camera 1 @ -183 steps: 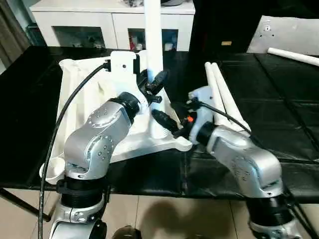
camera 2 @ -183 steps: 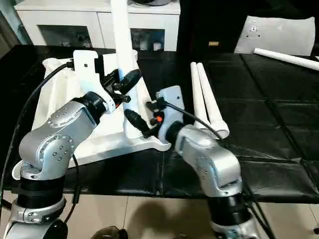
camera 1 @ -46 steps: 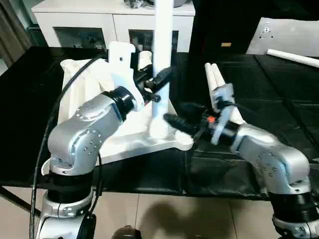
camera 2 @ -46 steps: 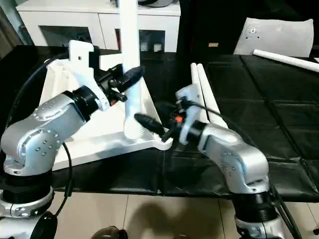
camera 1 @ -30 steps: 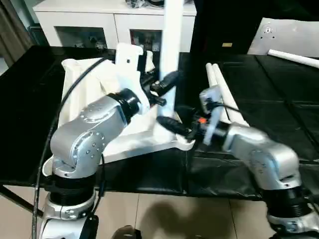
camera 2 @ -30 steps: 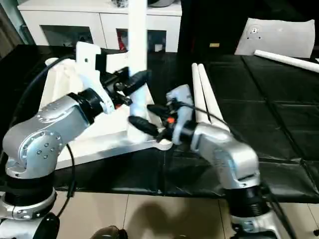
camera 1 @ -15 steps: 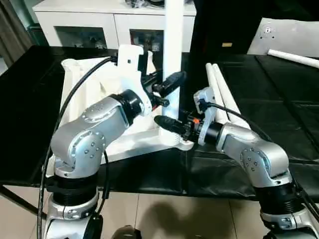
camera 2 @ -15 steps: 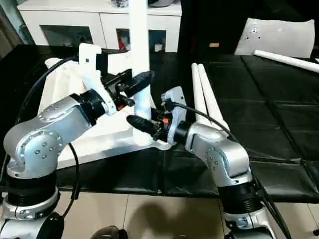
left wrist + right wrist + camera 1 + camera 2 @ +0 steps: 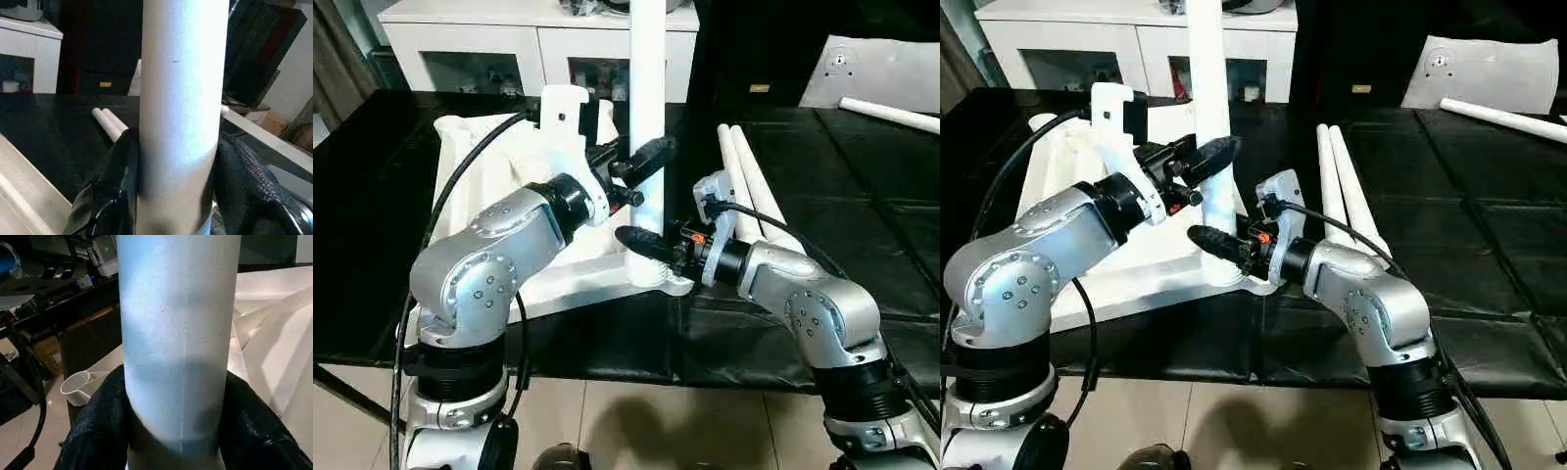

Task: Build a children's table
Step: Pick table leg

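In the left eye view, a white plastic table top point(image 9: 489, 166) lies upside down on the black tabletop point(image 9: 862, 225), ribbed underside up, with one long white leg point(image 9: 647, 88) standing upright in its near corner socket. The left gripper point(image 9: 641, 157) has its black fingers clamped on the leg partway up; the right gripper point(image 9: 641, 245) clasps the same leg lower, just above the socket. Half a second ago the right fingers stood slightly wider around the leg; six seconds ago the upright leg sat further left in the picture.

The right eye view shows two spare legs point(image 9: 1337, 186) lying side by side on the tabletop right of the upright leg, and another leg point(image 9: 1503, 115) well beyond them. A white cabinet point(image 9: 1087, 44) stands behind the table top.

In the left wrist view the leg rises between both fingers point(image 9: 117, 186), touching each. The right wrist view shows the leg pressed between that gripper's fingers point(image 9: 98, 426), the table top beside it.
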You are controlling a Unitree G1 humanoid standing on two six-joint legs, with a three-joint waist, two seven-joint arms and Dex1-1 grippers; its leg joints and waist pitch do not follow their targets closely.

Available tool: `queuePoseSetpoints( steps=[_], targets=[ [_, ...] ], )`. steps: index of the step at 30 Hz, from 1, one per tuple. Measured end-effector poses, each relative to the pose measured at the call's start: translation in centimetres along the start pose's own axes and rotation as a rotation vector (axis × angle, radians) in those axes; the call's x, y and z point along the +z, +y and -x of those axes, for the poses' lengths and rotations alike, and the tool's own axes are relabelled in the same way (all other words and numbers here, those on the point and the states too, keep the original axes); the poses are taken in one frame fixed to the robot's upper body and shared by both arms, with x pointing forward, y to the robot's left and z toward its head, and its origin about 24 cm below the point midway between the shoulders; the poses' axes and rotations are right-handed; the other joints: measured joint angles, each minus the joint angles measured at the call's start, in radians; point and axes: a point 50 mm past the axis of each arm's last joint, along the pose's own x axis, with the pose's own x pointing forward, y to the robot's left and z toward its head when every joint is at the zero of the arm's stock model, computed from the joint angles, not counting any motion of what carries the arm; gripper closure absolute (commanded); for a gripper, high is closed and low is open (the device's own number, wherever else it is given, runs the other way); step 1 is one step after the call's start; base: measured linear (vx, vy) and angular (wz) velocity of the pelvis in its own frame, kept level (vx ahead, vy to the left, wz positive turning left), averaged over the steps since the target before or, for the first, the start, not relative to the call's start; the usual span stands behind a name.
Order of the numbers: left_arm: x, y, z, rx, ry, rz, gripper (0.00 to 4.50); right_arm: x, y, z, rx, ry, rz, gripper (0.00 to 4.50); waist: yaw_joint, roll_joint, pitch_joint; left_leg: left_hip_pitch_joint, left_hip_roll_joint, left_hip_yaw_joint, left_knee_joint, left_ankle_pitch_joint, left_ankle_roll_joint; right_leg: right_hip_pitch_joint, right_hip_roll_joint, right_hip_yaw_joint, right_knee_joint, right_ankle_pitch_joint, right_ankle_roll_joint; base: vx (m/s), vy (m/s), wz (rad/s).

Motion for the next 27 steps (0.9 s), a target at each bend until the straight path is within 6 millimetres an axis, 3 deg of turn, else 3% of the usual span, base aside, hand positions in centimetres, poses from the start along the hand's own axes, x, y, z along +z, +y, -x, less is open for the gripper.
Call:
queuePoseSetpoints(
  steps=[11, 15, 18, 27],
  targets=[
    [0.7, 0.5, 0.8, -0.113, 0.003, -0.022, 1.30, -0.2, -0.6, 1.2, 0.048, 0.011, -0.016, 2.59, 0.002, 0.000, 0.000, 0.000, 0.000, 0.000, 0.000, 0.000, 0.000, 0.000, 0.000, 0.000, 0.000, 0.000, 0.000, 0.000, 0.000, 0.00],
    [1.8, 0.1, 0.7, -0.212, -0.034, 0.016, 1.28, -0.1, -0.4, 1.8, 0.105, 0.009, -0.014, 2.59, 0.004, 0.000, 0.000, 0.000, 0.000, 0.000, 0.000, 0.000, 0.000, 0.000, 0.000, 0.000, 0.000, 0.000, 0.000, 0.000, 0.000, 0.00],
    [2.4, 0.1, 0.7, -0.247, -0.051, 0.030, 1.61, -0.1, -0.2, 2.2, 0.132, 0.015, -0.005, 2.59, 0.003, 0.001, 0.000, 0.000, 0.000, 0.000, 0.000, 0.000, 0.000, 0.000, 0.000, 0.000, 0.000, 0.000, 0.000, 0.000, 0.000, 0.00],
    [1.7, 0.5, 0.3, -0.264, -0.011, 0.060, 2.23, -0.5, -0.1, 2.5, 0.157, 0.023, -0.022, 2.59, 0.004, 0.001, 0.000, 0.000, 0.000, 0.000, 0.000, 0.000, 0.000, 0.000, 0.000, 0.000, 0.000, 0.000, 0.000, 0.000, 0.000, 0.00]
  ],
)
